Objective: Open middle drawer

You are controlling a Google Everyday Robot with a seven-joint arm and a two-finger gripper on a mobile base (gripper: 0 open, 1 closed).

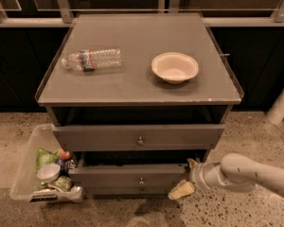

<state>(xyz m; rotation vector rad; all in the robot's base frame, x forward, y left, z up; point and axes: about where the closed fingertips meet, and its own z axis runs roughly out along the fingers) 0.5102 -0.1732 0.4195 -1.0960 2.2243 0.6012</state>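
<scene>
Camera view: middle drawer immediately left of gripper, at its right end

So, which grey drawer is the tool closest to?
The grey flat-fronted middle drawer, under the taller top drawer: the cream-tipped tool is at its right end.

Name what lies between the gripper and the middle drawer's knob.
Only bare drawer front, in the camera view. The gripper is at the right end of the middle drawer, the knob at centre.
</scene>
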